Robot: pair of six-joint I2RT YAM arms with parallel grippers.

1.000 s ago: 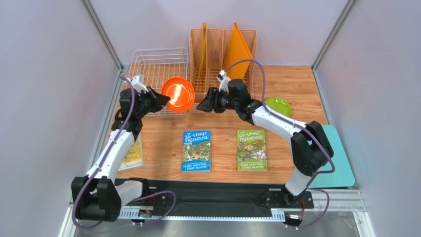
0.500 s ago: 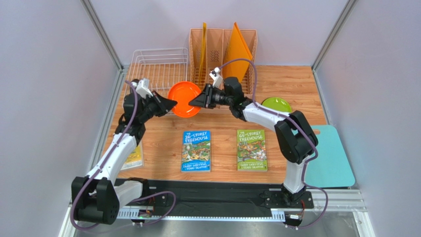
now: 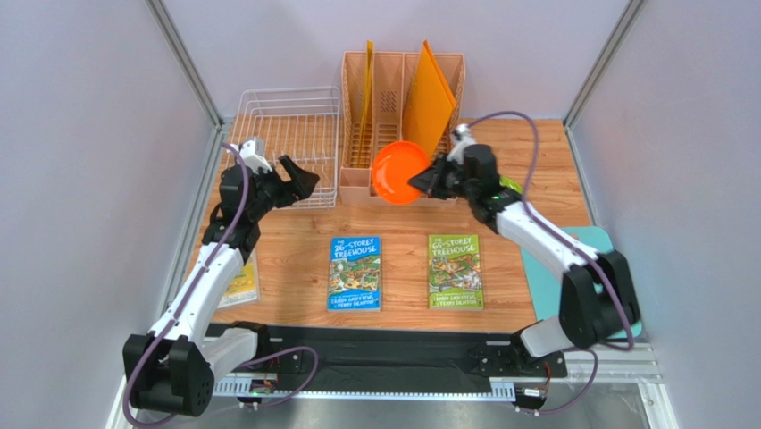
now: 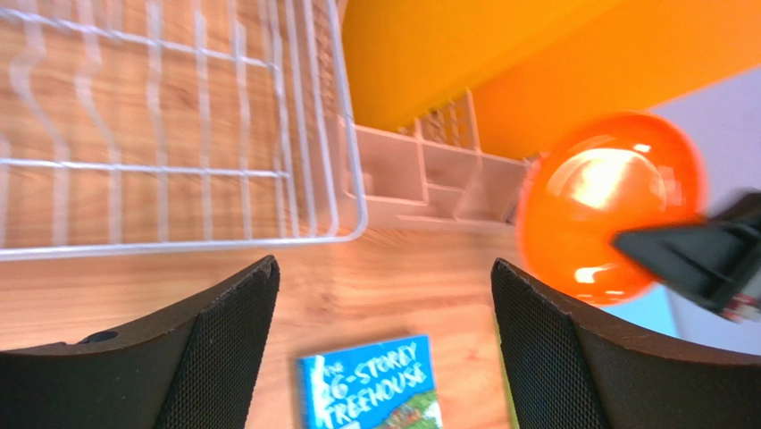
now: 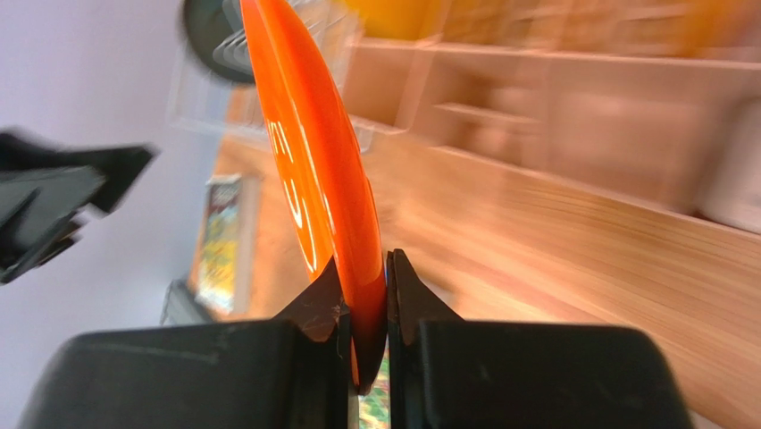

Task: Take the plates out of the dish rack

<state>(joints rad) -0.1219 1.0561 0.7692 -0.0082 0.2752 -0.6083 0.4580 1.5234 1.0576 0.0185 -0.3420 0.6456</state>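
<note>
The right gripper [image 3: 429, 181] is clamped on the rim of the orange plate [image 3: 399, 172], its two black fingers pinching the thin edge from both faces, as the right wrist view shows closely [image 5: 364, 295]. The plate hangs in the air nearly flat, face up, off to the right of the dish rack [image 3: 290, 90] and well apart from it. The step in hand looks like carrying this plate off to set it down. The plate is glossy, smooth and shallowly dished, so a hold on so little rim could slip or swing. It seems best to keep the squeeze firm, move slowly, keep the plate flat, lower it to the wood, and part the fingers only once it rests. The left gripper [image 3: 299, 179] hovers just at the rack's near right corner with its fingers spread wide and nothing between them. The rack is thin white wire, and a dark round plate still stands in it. Just to the rack's right stands a peach plastic organizer [image 3: 402, 89] with tall flat orange folders [image 3: 429, 89]. A sliver of the green plate [image 3: 511, 185] shows farther right, mostly hidden by the arm
</note>
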